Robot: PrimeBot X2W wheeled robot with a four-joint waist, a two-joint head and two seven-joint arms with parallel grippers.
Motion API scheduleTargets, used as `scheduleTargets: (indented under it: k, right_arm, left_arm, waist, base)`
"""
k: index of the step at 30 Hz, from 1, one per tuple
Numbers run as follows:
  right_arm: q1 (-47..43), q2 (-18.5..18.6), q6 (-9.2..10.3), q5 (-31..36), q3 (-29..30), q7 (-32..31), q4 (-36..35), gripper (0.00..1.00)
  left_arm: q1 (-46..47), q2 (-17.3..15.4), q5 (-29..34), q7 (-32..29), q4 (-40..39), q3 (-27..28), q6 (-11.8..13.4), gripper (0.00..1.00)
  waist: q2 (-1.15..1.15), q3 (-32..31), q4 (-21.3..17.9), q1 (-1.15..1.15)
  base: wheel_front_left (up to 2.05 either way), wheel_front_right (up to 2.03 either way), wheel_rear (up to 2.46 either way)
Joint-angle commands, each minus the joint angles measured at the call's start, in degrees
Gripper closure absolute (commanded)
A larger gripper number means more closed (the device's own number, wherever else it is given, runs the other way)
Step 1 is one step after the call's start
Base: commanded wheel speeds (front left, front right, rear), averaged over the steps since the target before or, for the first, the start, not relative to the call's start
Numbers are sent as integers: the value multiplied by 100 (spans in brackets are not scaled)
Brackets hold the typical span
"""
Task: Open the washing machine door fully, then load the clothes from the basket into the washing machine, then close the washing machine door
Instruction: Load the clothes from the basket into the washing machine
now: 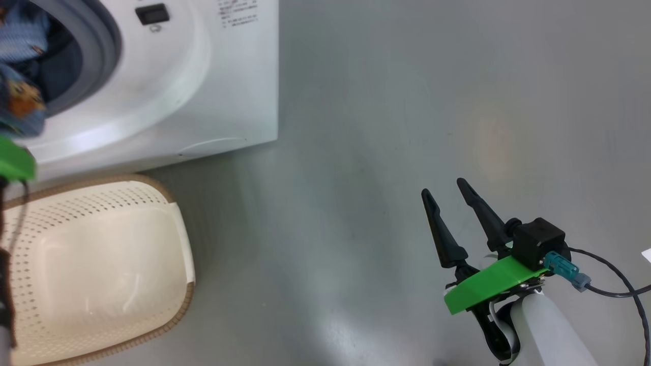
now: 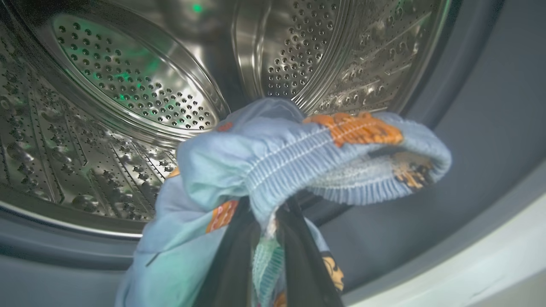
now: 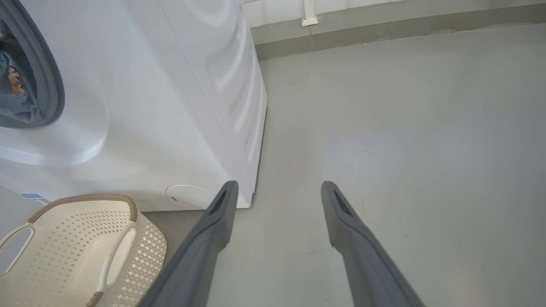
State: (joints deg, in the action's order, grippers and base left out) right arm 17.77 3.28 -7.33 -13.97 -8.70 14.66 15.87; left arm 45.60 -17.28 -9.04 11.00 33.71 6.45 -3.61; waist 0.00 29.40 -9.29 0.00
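Fingers of right gripper spread, empty, at 4 o'clock in head view; basket at 8, washing machine at 11. Left wrist view: left gripper pinches clothes at 6, before drum. Right wrist view: jaws apart, basket at 8.

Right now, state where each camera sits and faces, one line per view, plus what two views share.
Head view: on the head, looking down at the floor, washing machine and basket; the open right claw shows lower right.
Left wrist view: on the left wrist, facing into the drum; the left claw is shut on the clothes.
Right wrist view: on the right wrist, facing along its open fingers toward the washing machine's corner.
Shared: head and right wrist views both show the basket.
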Motion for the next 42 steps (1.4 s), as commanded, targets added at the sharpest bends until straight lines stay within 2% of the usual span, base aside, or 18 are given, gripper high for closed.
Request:
scheduleTargets:
  k: [1,5,11,21,28,38,42]
  right_arm:
    - [21,-40,-16,-88,-152,34,-129,0]
    - [73,-40,-16,-148,-160,34,-143,0]
    - [224,-40,-16,-355,-261,34,-194,0]
    - [518,-40,-16,-570,-400,34,-254,0]
    - [642,-40,-16,-691,-495,34,-264,0]
    - [821,-40,-16,-806,-623,34,-290,0]
    - [838,-40,-16,-840,-665,34,-279,0]
  left_arm:
    - [281,-342,-103,-109,-206,144,-45,100]
    - [642,-444,-266,-411,-270,178,-118,100]
    - [1466,-801,-523,-1190,-146,196,-226,100]
    - [2398,-1224,-844,-1782,64,93,-335,100]
    - [3070,-1556,-891,-1536,-32,-207,-375,100]
    - [4004,-1784,-924,-748,-103,-816,-386,100]
    - [4277,-1867,-1149,-731,74,-1059,-387,100]
  waist:
    - [0,130,-75,0]
    - [0,303,-144,0]
    - [0,745,-304,0]
    - [0,1435,-475,0]
    - [0,1866,-561,0]
    - [0,2230,-667,0]
    - [0,2285,-707,0]
  base:
    - [0,0,0]
    - [0,0,0]
    - [0,0,0]
    - [0,0,0]
    - [0,0,0]
    - [0,0,0]
    - [0,0,0]
